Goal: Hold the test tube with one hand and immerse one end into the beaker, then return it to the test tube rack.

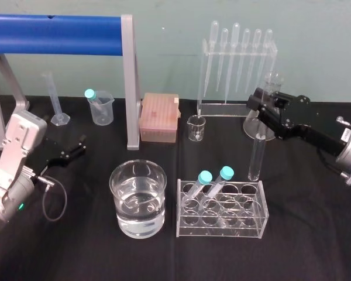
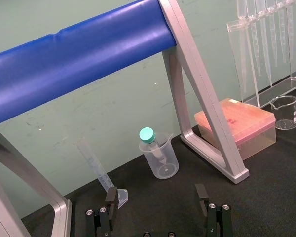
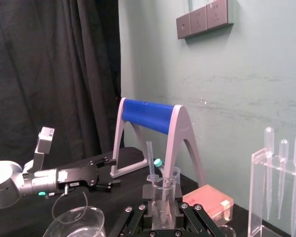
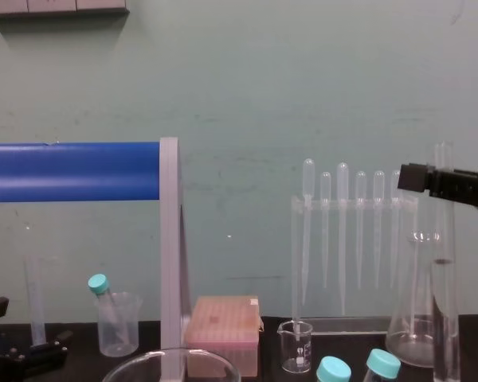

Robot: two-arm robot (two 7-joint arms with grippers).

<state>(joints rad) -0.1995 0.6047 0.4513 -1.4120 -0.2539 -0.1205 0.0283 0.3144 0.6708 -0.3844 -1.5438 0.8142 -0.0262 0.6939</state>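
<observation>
1. The right tool (image 1: 262,108) is clamped on the test tube (image 1: 257,155) close to its open top. The tube hangs upright below the tool, with its rounded end low over the tabletop (image 1: 316,234). With so short a hold on smooth glass, a jolt could let the tube slide or tilt in the jaws.
2. The beaker (image 1: 137,222) stands well off to this tool's left, and the test tube rack (image 1: 221,228) with its two teal-capped tubes (image 1: 206,177) lies between them. If the tool crosses without lifting, the hanging end would likely strike the rack or the caps.
3. A conical flask (image 1: 273,79) stands just behind the tool. Drawing back or swinging the wrist could knock it over.
4. If the tube comes down off-centre, its tip could catch the beaker's rim, which may chip glass or slop water.
5. The rack's holes are narrow, so a tilted tube could jam on return.
6. The left tool (image 1: 70,151) rests far to the left with its fingers apart, clear of all this.
</observation>
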